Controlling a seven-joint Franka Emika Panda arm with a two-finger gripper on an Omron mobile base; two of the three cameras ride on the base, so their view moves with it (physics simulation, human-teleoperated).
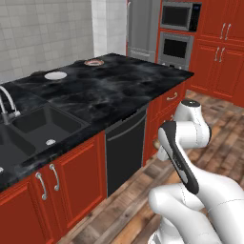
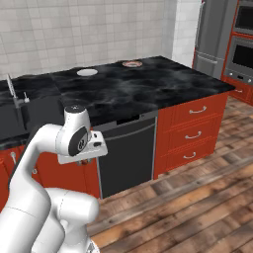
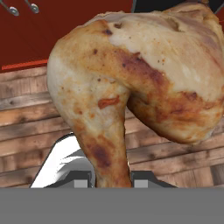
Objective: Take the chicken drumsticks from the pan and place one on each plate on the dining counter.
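A chicken drumstick (image 3: pixel 131 83) looms huge right in front of the hand camera, golden-brown and glossy with a pale patch up top, its narrow bone end running down between the two dark fingertips (image 3: pixel 80 183), and the gripper (image 3: pixel 109 183) is pinching it there, one tip tight on either side. Behind the meat there's wooden plank floor (image 3: pixel 26 127) and a strip of red cabinet (image 3: pixel 39 39) above it, so the piece hangs in the air over the floor, well clear of any surface. Out wide, from the base cameras, the arm (image 1: pixel 183 157) is folded low in front of the red cabinet fronts, its wrist near the dark dishwasher panel (image 2: pixel 126 155). Up on the dining counter (image 1: pixel 114 90), the black marble slab with white veins, two plates wait along the far edge: the plain white plate (image 1: pixel 55 75) toward the sink side, and the banded plate (image 1: pixel 94 62) with its reddish ring further along, well apart from it. The dark sink (image 1: pixel 40 126) and its faucet (image 1: pixel 7 102) sit at the near left end.
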